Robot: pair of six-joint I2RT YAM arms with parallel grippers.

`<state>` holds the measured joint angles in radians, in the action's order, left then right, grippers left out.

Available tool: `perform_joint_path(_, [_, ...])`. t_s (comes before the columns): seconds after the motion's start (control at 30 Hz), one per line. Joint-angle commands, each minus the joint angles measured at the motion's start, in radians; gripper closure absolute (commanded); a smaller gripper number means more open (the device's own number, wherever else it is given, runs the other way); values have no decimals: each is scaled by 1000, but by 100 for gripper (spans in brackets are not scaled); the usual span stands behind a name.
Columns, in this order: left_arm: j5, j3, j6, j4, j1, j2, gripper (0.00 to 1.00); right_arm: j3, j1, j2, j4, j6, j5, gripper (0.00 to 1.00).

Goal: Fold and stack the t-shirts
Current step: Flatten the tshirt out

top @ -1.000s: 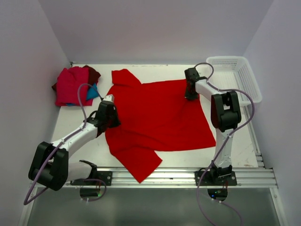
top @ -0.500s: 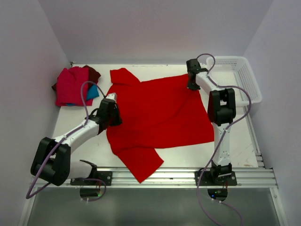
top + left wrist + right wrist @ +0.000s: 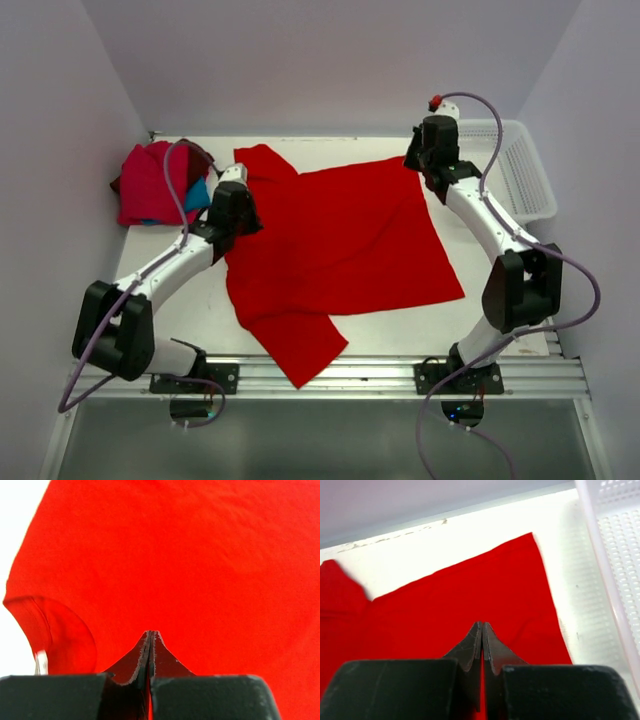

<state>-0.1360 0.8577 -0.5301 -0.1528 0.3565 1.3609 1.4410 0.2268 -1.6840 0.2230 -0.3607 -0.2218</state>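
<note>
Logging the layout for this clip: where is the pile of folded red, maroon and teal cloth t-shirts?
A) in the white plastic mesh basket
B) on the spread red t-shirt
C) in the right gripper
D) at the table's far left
D: the pile of folded t-shirts lies at the far left of the table, beside the large red t-shirt; the white plastic mesh basket stands far right.

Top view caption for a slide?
Left arm and right arm flank spread red t-shirt; folded shirts far left, basket far right.

We see our right gripper (image 3: 481,627) with its two fingers pressed tight together. The red shirt (image 3: 445,610) lies flat on the white table (image 3: 470,535). The white basket (image 3: 620,555) sits near the shirt's corner.
</note>
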Motion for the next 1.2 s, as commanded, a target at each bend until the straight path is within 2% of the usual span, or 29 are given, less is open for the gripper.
perform_joint_path(0.0, [-115,73,2,73,-8,93,100,-82,29,52,4,22,39,100])
perform_joint_path(0.13, [-181,173,41,101,-28,243,100,-131,37,139,50,32,67,100])
perform_joint_path(0.23, [-208,291,82,105,-54,370,100,-155,52,202,99,32,110,86])
perform_joint_path(0.27, [-197,353,85,110,-79,401,96,-168,71,249,107,42,119,69])
perform_joint_path(0.3, [-174,391,87,105,-91,435,86,-200,84,274,116,45,110,58])
perform_joint_path(0.33, [-166,432,82,89,-103,499,76,-215,112,303,119,55,96,53])
perform_joint_path(0.37, [-157,508,79,72,-128,530,63,-232,126,329,128,60,81,50])
perform_joint_path(0.4, [-143,547,79,64,-140,561,58,-257,134,378,145,62,82,50])
perform_joint_path(0.43, [-146,628,79,35,-160,625,47,-269,146,400,156,55,88,47])
perform_joint_path(0.5, [-172,713,87,0,-177,688,40,-303,157,469,192,51,93,46])
perform_joint_path(0.53, [-183,797,90,-43,-192,748,32,-316,164,492,205,49,94,46])
perform_joint_path(0.63, [-218,935,96,-97,-220,854,22,-373,180,581,236,43,94,46])
perform_joint_path(0.73, [-176,1088,93,-166,-251,973,20,-392,193,635,291,34,88,46])
perform_joint_path(0.83, [-108,1159,85,-165,-270,1049,18,-413,200,676,323,25,102,46])
perform_joint_path(1.0, [84,1150,32,-56,-310,1092,19,-436,212,721,374,29,99,46])
perform_joint_path(1.17, [147,1192,-1,2,-340,1138,20,-436,215,751,406,22,101,47])
